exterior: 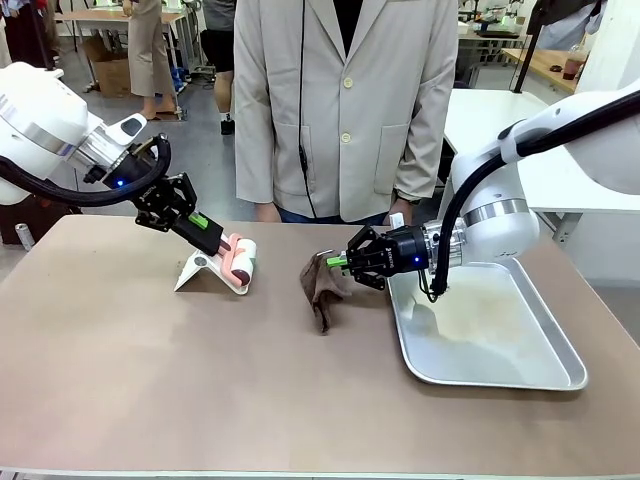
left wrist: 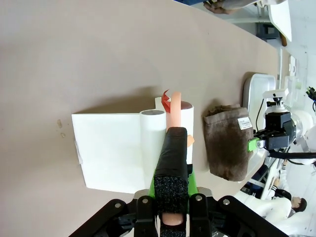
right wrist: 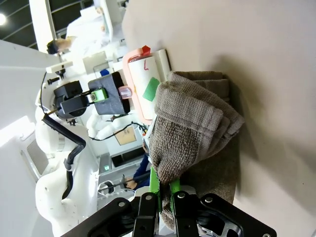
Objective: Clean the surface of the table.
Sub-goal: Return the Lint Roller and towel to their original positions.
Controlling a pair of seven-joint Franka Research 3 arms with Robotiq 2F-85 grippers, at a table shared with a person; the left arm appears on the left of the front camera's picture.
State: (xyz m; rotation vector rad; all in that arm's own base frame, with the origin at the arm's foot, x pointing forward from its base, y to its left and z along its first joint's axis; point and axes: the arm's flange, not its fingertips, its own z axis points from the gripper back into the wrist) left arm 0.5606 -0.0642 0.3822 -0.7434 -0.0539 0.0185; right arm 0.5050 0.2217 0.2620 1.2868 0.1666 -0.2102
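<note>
Matte brownish-taupe counter (exterior: 150,380): spans the foreground, shiny rectangular metal tray (exterior: 520,375) at 3 o'clock. Left gripper (exterior: 214,238): fingers pinching the pink handle of a white lint roller (exterior: 240,262), at 10 o'clock. Right gripper (exterior: 338,262): fingers pinching a brown terry cloth (exterior: 322,290), centre.

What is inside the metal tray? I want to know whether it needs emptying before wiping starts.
The metal tray looks empty; its bare floor shows faint smears. The right arm's wrist and cable hang over its far-left corner, hiding a small patch there.
</note>
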